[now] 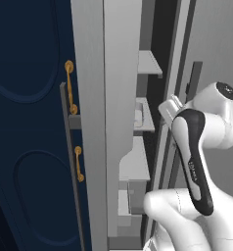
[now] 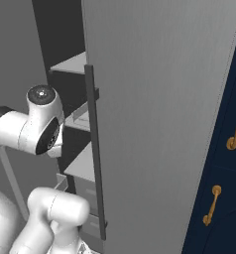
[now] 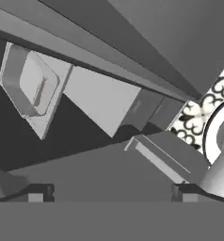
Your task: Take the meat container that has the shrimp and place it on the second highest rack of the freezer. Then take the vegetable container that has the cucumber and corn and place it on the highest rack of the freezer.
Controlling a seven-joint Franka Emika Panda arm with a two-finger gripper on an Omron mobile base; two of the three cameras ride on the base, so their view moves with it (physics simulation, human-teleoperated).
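The freezer point(image 1: 119, 98) stands with its door point(image 2: 159, 124) swung out, and my arm point(image 1: 194, 157) reaches toward its opening. Inside, the highest rack point(image 1: 149, 63) is bare. On the second highest rack point(image 1: 147, 122) sits a pale tray-like container point(image 1: 138, 115), which lies at the upper left of the hand view point(image 3: 31, 81). A small piece lies in it, but I cannot tell whether it is the shrimp. My gripper point(image 3: 111, 193) is open, its fingertips point(image 3: 38, 192) wide apart with nothing between them, some way back from the container. The cucumber and corn are out of view.
A navy cabinet point(image 1: 30, 122) with gold handles point(image 1: 69, 86) stands left of the freezer. Lower shelves point(image 1: 135, 164) and a drawer box point(image 1: 135, 196) fill the freezer's lower part. The door's dark vertical handle point(image 2: 95, 149) is close to my arm. Patterned floor tiles point(image 3: 198, 113) show at the right.
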